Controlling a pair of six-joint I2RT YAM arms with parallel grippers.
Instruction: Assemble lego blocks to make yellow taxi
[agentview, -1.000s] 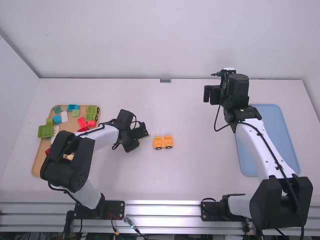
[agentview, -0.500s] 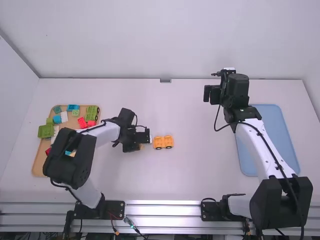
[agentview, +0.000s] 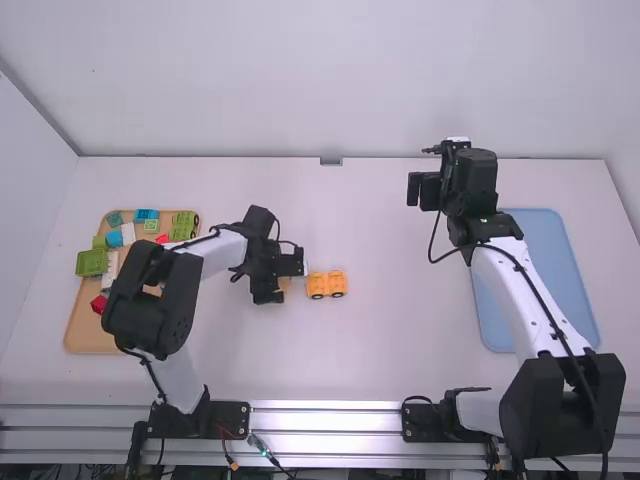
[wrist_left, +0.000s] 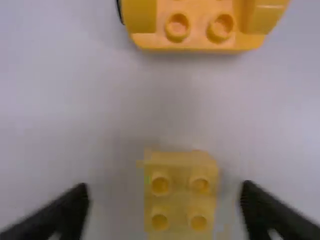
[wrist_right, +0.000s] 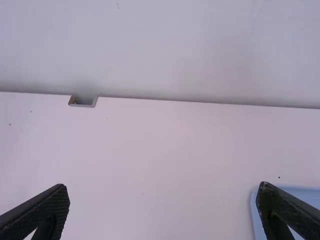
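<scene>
Near the table's middle stands the orange-yellow car base, and just left of it my left gripper is low over the table. In the left wrist view the left gripper is open, its fingers on either side of a yellow studded block with a gap to each. The car base lies apart from that block, showing studs between its raised sides. My right gripper is held at the back right, above the table; in the right wrist view the right gripper is open and holds nothing.
At the left, an orange-brown tray holds several blocks in green, blue, red and white, partly behind the left arm. A blue tray lies at the right, partly under the right arm. The back wall rises behind the table.
The left gripper has turned and shifted slightly to the right, and its arm's elbow has swung right, showing more of the orange-brown tray. The right arm has kept still.
</scene>
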